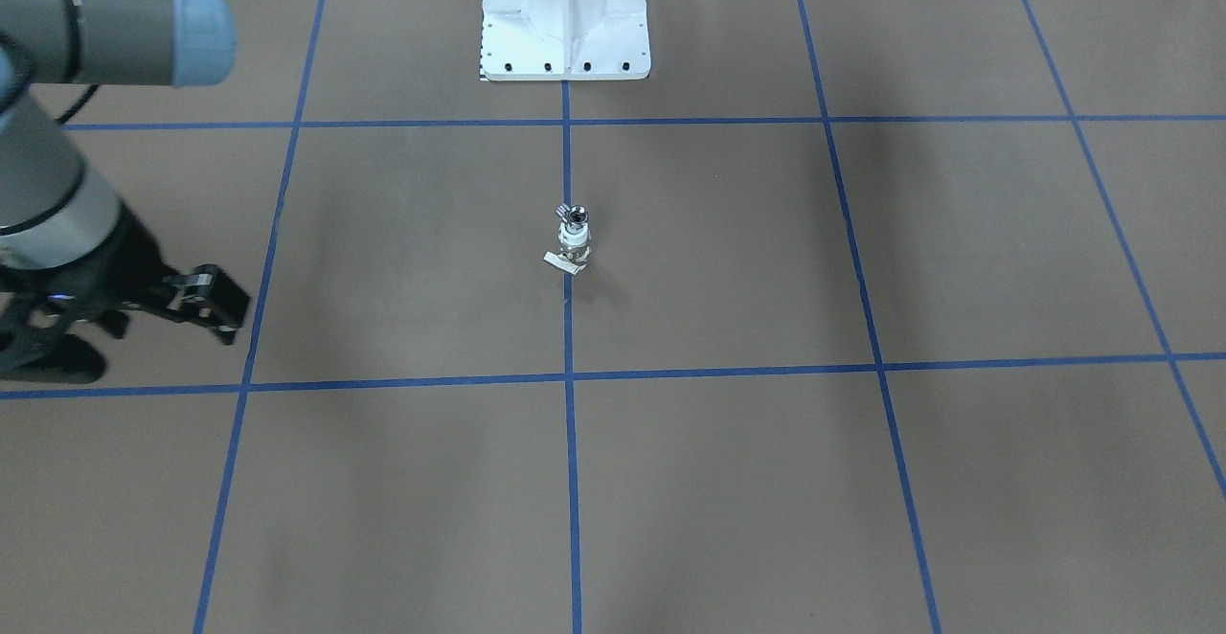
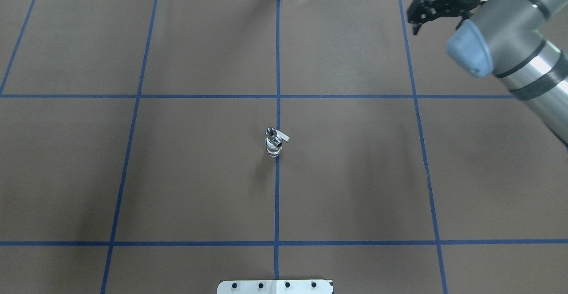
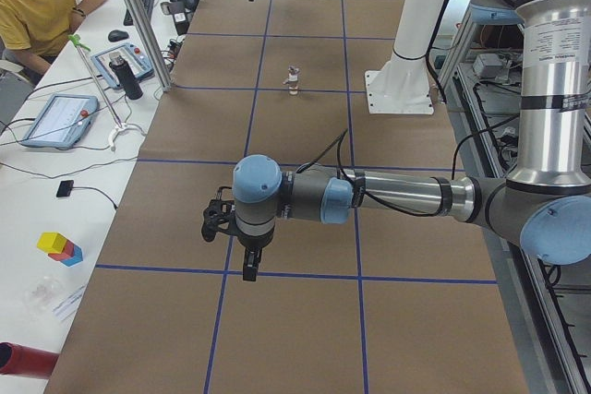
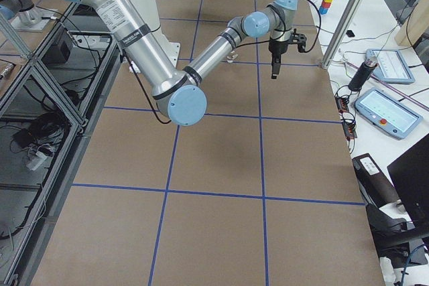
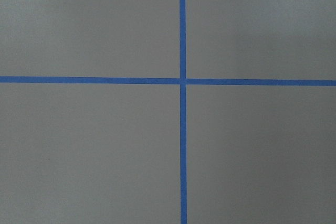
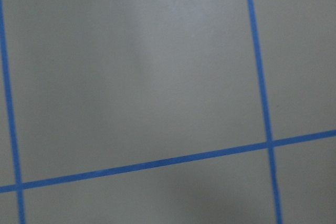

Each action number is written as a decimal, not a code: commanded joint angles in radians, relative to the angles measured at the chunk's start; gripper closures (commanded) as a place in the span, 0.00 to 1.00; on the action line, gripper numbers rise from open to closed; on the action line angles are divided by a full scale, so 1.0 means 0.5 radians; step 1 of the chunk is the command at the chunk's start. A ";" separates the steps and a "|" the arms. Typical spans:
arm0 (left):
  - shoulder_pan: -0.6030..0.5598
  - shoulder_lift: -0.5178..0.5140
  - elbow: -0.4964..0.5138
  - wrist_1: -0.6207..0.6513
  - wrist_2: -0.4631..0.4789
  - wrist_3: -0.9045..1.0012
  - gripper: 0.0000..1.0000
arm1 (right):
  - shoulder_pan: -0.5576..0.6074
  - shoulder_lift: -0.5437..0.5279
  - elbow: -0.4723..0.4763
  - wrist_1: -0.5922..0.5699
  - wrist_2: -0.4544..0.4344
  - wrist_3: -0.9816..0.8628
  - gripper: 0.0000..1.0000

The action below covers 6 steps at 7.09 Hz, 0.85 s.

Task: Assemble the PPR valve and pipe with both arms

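The PPR valve [image 1: 575,249] stands upright on the brown table at the middle grid line, its little white lever [image 1: 563,262] sticking out low. The shiny metal pipe [image 1: 575,216] sits on top of it, and the two look joined as one piece [image 2: 274,142]. My right gripper [image 1: 218,306] hangs far off to the side, empty, and its fingers are open; it also shows in the overhead view [image 2: 415,21]. My left gripper [image 3: 247,267] shows only in the exterior left view, pointing down over a grid crossing. I cannot tell whether it is open or shut.
The white bolted pedestal [image 1: 565,11] stands at the robot's edge of the table. Blue tape lines divide the brown table [image 2: 355,174] into squares. A side bench with tablets, a bottle [image 3: 130,78] and a seated person [image 3: 37,6] runs along the far side.
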 commanded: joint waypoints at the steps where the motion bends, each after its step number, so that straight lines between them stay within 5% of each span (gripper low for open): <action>1: 0.031 0.034 -0.038 0.004 0.028 0.104 0.00 | 0.445 -0.330 0.010 -0.003 0.141 -0.798 0.00; 3: 0.031 0.049 -0.038 -0.027 -0.104 0.102 0.00 | 0.759 -0.591 0.010 0.000 0.191 -1.256 0.00; 6: 0.007 0.065 -0.080 -0.042 -0.065 0.083 0.00 | 0.990 -0.928 0.010 0.019 0.179 -1.527 0.00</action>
